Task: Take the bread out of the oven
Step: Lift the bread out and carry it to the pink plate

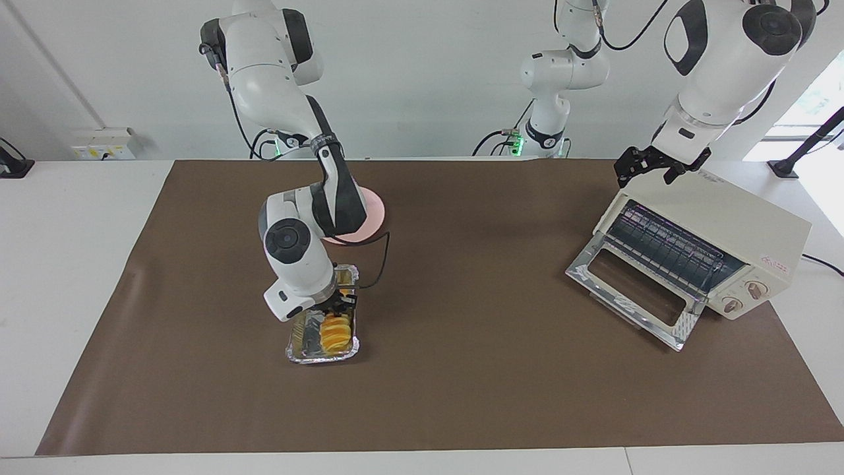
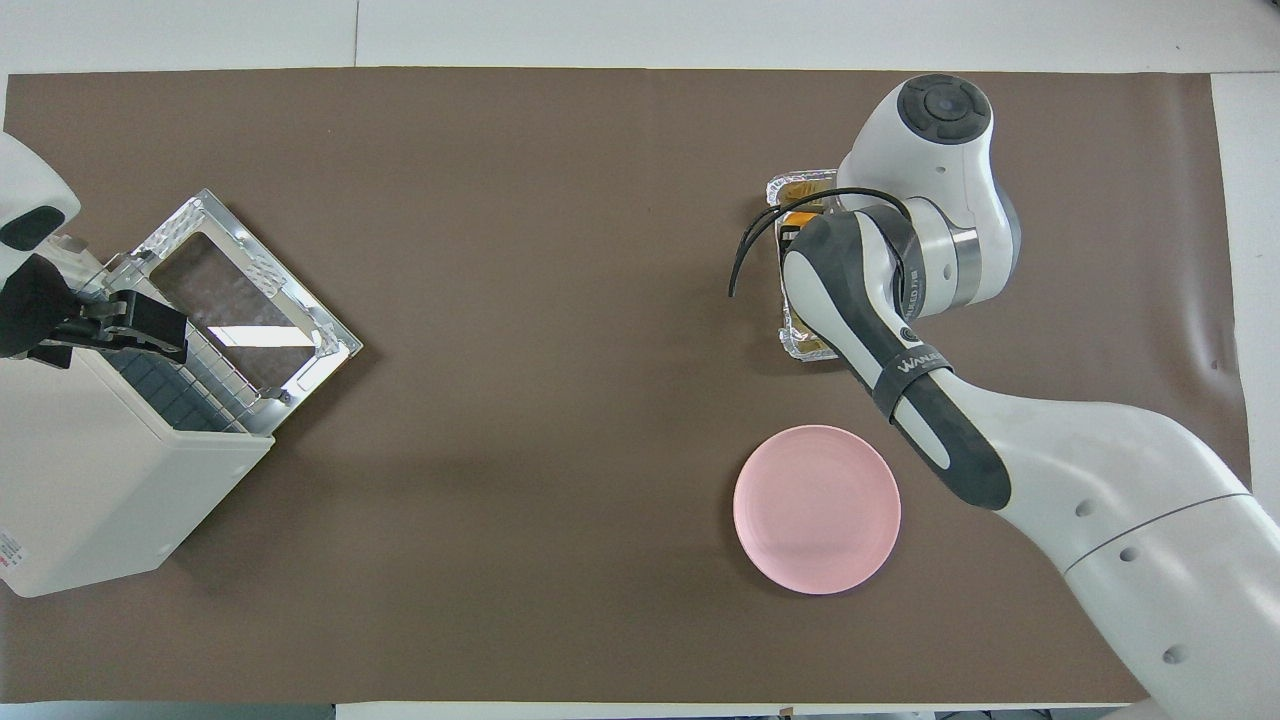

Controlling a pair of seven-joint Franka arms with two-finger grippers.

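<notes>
The right gripper [image 1: 341, 303] is down in the foil tray [image 1: 293, 348], which sits on the brown mat [image 1: 461, 369] toward the right arm's end of the table, farther from the robots than the pink plate [image 1: 374, 210]. The bread [image 1: 335, 332] lies in that tray, well apart from the oven, its ridged golden segments showing just below the gripper; the fingers are at the loaf's upper end, but whether they clasp it or stand loose around it I cannot tell, since the wrist hides most of them in the facing view and the forearm covers the tray in the overhead one. The pink plate lies flat and partly hidden by the right arm in the facing view. At the left arm's end of the table stands the oven [image 1: 745, 224], turned at an angle, its glass door [image 1: 633, 290] dropped fully open onto the mat and the wire rack [image 1: 666, 247] visible inside. The left gripper [image 1: 649, 166] hovers at the oven's top edge above the opening, its fingers spread apart and holding nothing
</notes>
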